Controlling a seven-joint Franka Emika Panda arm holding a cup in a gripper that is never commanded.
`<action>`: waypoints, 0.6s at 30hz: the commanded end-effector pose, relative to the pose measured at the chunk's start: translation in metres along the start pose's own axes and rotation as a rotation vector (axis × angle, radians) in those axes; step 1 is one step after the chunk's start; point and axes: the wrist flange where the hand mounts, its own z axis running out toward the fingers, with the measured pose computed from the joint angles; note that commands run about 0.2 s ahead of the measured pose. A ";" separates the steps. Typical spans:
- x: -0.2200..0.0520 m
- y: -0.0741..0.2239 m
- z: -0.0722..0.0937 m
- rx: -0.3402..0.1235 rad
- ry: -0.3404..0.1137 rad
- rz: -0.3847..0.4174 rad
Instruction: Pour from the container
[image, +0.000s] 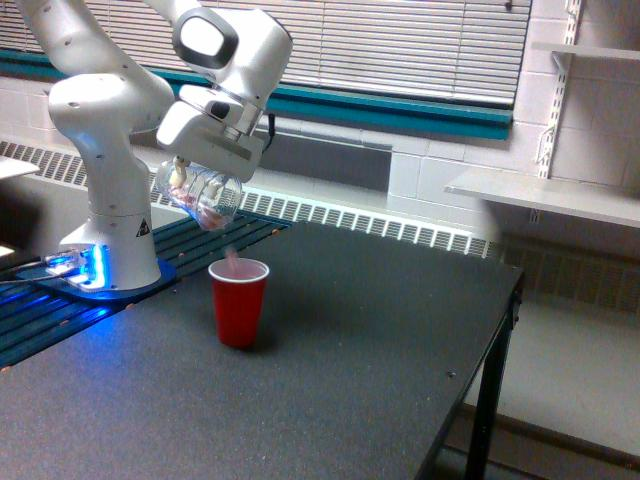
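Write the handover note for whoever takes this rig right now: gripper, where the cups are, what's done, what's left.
Gripper: shut on the clear container, held in the air and tipped mouth-down toward the exterior view's right.
Container: above and slightly to the exterior view's left of the red cup, not touching it. Pinkish-white bits are still visible inside.
Red cup: upright on the dark table, in front of the arm's base.
Done: the pour is under way; a faint pinkish blur shows just above the red cup's rim.
Left: empty the remaining bits into the red cup, then bring the container back upright.
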 end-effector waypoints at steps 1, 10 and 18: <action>-0.006 -0.004 0.008 -0.022 0.003 -0.025; -0.006 -0.007 0.006 -0.030 0.003 -0.033; -0.005 -0.009 0.005 -0.030 0.004 -0.034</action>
